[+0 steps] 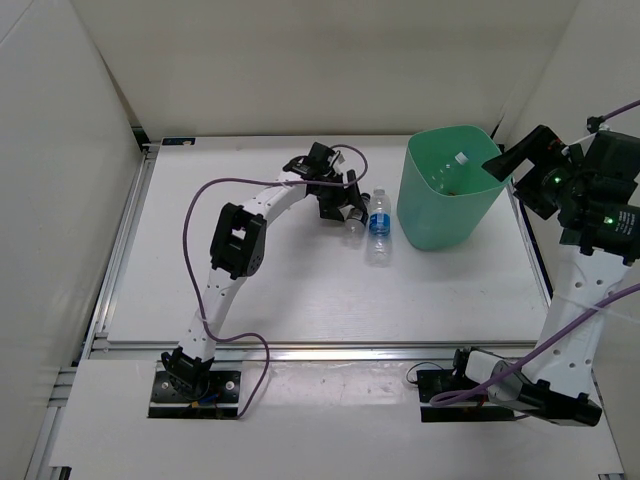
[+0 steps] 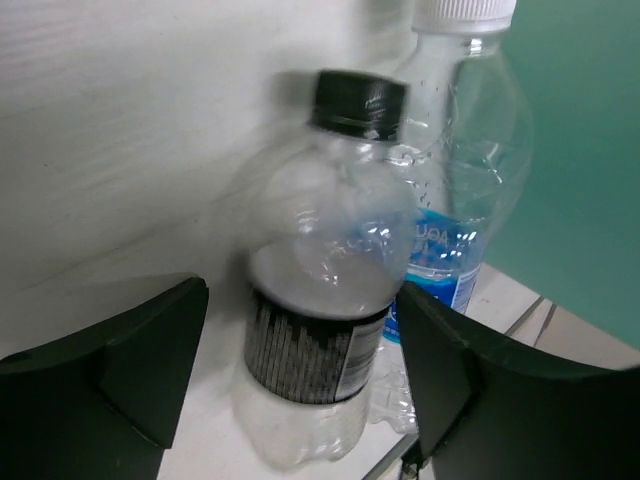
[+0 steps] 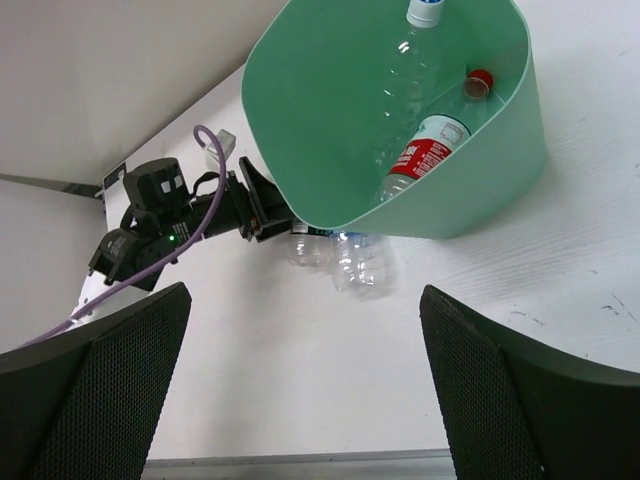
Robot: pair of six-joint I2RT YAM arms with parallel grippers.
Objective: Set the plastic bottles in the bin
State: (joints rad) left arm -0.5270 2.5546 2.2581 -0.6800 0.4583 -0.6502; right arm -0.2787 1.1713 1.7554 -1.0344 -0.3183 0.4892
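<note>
Left of the bin (image 1: 450, 190), on the white table (image 1: 280, 290), two of the plastic bottles lie side by side. The blue-labelled bottle (image 1: 378, 227) lies just beside the bin's wall. The black-labelled bottle (image 2: 318, 320), with a black cap, lies on the side of it away from the bin, and the two look to be touching.

The left gripper (image 2: 302, 300) is down at the black-labelled bottle with its jaws spread, one on either side. A gap shows between the bottle and the finger (image 2: 140, 370) away from the bin, while the other finger is at the bottle's edge. The bottle is blurred in the wrist view, so contact there cannot be told.

Inside the bin are the other two bottles. The unlabelled bottle (image 3: 405, 75) with a white cap leans against the inner wall, and the red-labelled bottle (image 3: 432, 150) with a red cap lies next to it.

Right of the bin, near its rim, the right gripper (image 3: 305, 295) hangs above the table with its jaws wide apart and nothing between them.
</note>
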